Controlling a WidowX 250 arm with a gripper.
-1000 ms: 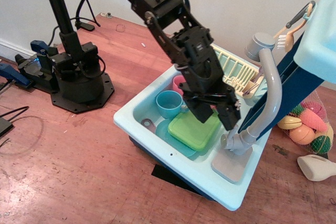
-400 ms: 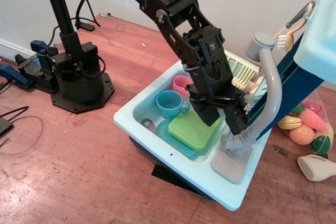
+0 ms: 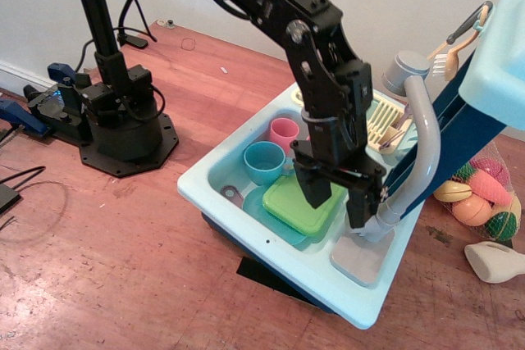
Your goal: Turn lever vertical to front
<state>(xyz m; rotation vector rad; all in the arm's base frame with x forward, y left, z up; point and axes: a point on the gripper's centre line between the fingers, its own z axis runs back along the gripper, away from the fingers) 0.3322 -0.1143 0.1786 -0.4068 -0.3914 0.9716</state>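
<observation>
The lever (image 3: 423,133) is a grey toy tap with a tall curved pipe and a round head (image 3: 401,71). Its base (image 3: 379,224) stands on the sink's front right corner. My black gripper (image 3: 336,200) points down over the sink, just left of the tap's base. It is open. The left finger (image 3: 314,188) hangs over the green plate (image 3: 299,206). The right finger (image 3: 359,207) is right beside the tap's base and covers the short stub there. I cannot tell whether it touches.
The light blue toy sink (image 3: 205,182) holds a teal cup (image 3: 264,161), a pink cup (image 3: 285,133) and a yellow dish rack (image 3: 385,116). A peach-handled brush (image 3: 455,43) hangs top right. A net bag of toy food (image 3: 480,194) lies on the floor. A black stand (image 3: 115,120) is left.
My arm has swung right and turned more upright. The gripper has come down closer to the tap's base. The tap has not moved.
</observation>
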